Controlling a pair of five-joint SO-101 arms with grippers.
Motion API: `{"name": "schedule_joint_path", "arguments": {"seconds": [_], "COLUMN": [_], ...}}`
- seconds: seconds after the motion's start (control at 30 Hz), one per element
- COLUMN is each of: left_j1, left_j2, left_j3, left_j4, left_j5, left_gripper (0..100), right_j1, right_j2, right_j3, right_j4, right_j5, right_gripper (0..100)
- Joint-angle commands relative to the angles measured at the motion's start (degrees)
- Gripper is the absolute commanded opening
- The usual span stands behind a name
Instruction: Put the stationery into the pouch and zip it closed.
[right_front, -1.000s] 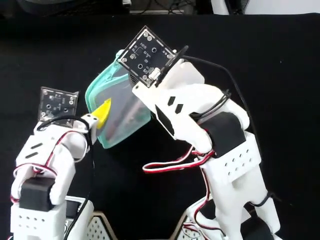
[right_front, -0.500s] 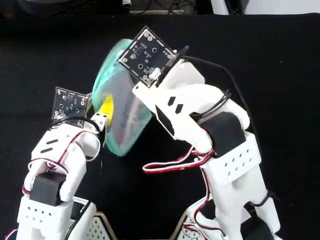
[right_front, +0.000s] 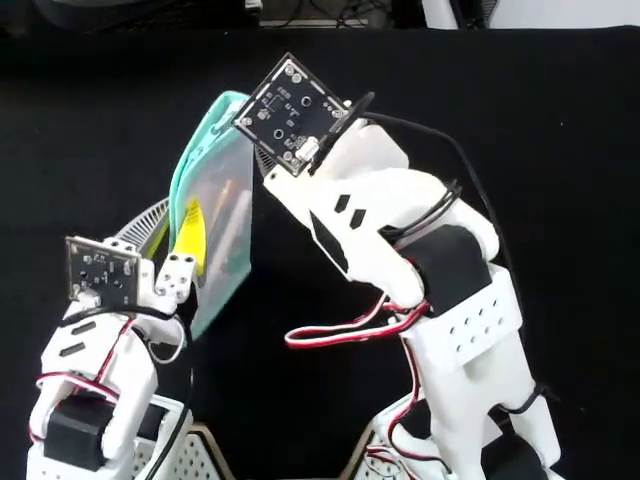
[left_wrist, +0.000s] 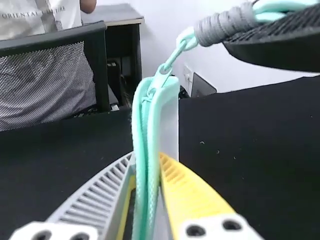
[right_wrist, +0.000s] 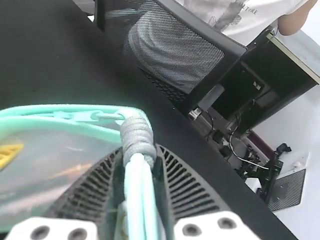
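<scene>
A clear pouch (right_front: 222, 225) with teal trim hangs in the air between both arms, turned nearly edge-on. Orange-tinted stationery (right_front: 237, 212) shows through its side. My left gripper (right_front: 190, 228), with one grey and one yellow finger, is shut on the pouch's lower end; the teal edge (left_wrist: 148, 130) runs between its fingers (left_wrist: 180, 185). My right gripper (right_wrist: 137, 156) is shut on the grey-wrapped teal zipper cord (right_wrist: 135, 134), beside the zipper slider (right_wrist: 95, 116) at the pouch's top corner. The same gripper (left_wrist: 280, 37) and cord (left_wrist: 220, 22) appear in the left wrist view.
The black table (right_front: 520, 120) lies under both arms. A black mesh chair (right_wrist: 175, 55) and a dark desk (right_wrist: 260, 85) stand beyond the table's far edge. The right arm's white body (right_front: 400, 250) takes up the middle of the table.
My left gripper has closed on the pouch's lower end. The pouch has swung from lying slanted to hanging stretched and edge-on. The right arm has kept its place.
</scene>
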Motion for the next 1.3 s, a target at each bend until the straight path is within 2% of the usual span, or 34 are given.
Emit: {"name": "schedule_joint_path", "arguments": {"seconds": [0.0, 0.17, 0.63, 0.77, 1.27], "left_j1": [0.13, -0.4, -0.04, -0.22, 0.04], "left_j2": [-0.26, 2.11, 2.73, 2.46, 2.64], "left_j3": [0.4, 1.01, -2.68, -3.3, -4.09], "left_j4": [-0.18, -0.26, 0.0, -0.09, -0.44], "left_j5": [0.0, 0.0, 0.0, 0.35, 0.44], "left_gripper": [7, 9, 9, 15, 11], "right_j1": [-0.79, -4.04, -4.22, -4.22, -4.22], "right_j2": [-1.45, -1.54, -1.45, -1.45, -1.45], "right_j3": [0.4, 1.63, 1.71, 1.71, 1.71], "right_j4": [-0.26, -0.18, 0.09, 0.09, 0.18], "right_j5": [0.0, 0.53, 2.37, 2.37, 2.37], "right_gripper": [1.1, 1.1, 1.1, 1.1, 1.1]}}
